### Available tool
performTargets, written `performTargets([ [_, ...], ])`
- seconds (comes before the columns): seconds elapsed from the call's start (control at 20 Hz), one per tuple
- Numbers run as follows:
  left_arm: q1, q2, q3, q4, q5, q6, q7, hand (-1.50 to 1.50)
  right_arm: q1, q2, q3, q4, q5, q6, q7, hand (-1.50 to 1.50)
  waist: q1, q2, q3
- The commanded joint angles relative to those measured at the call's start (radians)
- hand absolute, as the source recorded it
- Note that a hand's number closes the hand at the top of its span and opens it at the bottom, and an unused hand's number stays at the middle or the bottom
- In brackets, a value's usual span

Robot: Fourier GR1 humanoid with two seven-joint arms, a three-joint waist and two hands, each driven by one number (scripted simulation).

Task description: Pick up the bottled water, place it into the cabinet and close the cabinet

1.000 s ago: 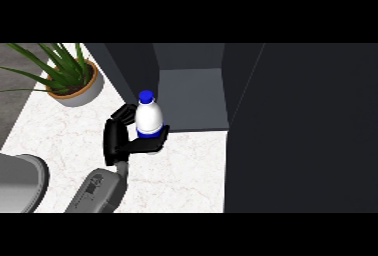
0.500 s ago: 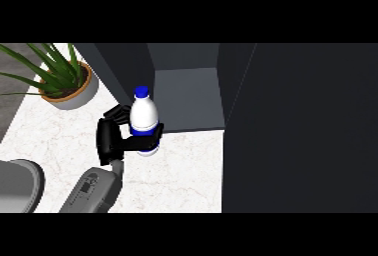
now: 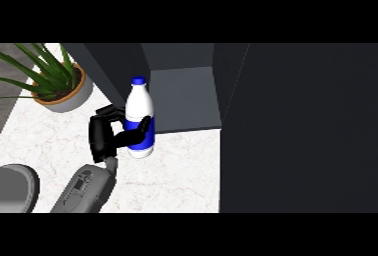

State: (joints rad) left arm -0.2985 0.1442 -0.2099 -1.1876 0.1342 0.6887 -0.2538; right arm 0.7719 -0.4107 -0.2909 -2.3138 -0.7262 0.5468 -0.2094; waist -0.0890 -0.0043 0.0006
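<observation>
**Left hand** (image 3: pixel 105 136) — black, at the view's left, on a grey forearm (image 3: pixel 88 187) that comes up from the lower edge. The palm faces the bottle from its left side. The fingers (image 3: pixel 142 131) are curled across the front of the bottle and clamp it at its blue band. The hand sits above the white marbled counter (image 3: pixel 177 170).

**Right hand**: shows nowhere in the view.

**Water bottle** (image 3: pixel 139 107) — white with a blue cap (image 3: pixel 137 80), held roughly upright, its cap toward the cabinet. It is at the front left corner of the open cabinet compartment, its upper half overlapping the compartment's edge and its base over the counter. It is not inside.

**Cabinet** (image 3: pixel 184 95): dark, with a grey shelf floor showing in the open compartment. A broad dark panel (image 3: pixel 295 125) fills the view's right side.

**Other items**: a potted plant (image 3: pixel 63 92) at upper left, near the hand but apart from it; a grey round object (image 3: pixel 15 187) cut by the left edge.

**Change from half a second ago**: the bottle looks longer and reaches higher against the cabinet's corner, and the hand has kept its hold on the band. The plant sits slightly lower in the view.
</observation>
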Motion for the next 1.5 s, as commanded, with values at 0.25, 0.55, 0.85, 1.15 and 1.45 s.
performTargets([
  [0.25,-0.273,-0.020,-0.041,0.136,-0.038,-0.015,0.126,-1.50,-0.028,-0.026,0.002,-0.034,-0.033,-0.007,0.016,-1.50,-0.076,0.032,-0.002],
  [0.55,-0.287,-0.012,-0.057,0.135,-0.046,-0.026,0.126,-1.50,-0.050,-0.020,0.029,-0.038,-0.021,-0.037,0.028,-1.50,-0.070,0.032,-0.003],
  [0.85,-0.301,-0.022,-0.036,0.064,0.002,-0.076,0.067,-1.50,-0.068,-0.033,0.014,-0.021,-0.027,-0.033,0.019,-1.50,-0.073,0.025,-0.005],
  [1.15,-0.314,-0.041,-0.031,0.060,0.026,-0.109,0.044,-1.50,-0.067,-0.038,0.024,-0.052,-0.024,-0.048,0.035,-1.50,-0.065,0.020,-0.005],
  [1.45,-0.265,-0.106,-0.058,0.024,0.035,-0.119,-0.014,-1.50,-0.072,-0.043,0.006,-0.052,-0.022,-0.087,0.051,-1.50,-0.023,0.010,-0.005],
])
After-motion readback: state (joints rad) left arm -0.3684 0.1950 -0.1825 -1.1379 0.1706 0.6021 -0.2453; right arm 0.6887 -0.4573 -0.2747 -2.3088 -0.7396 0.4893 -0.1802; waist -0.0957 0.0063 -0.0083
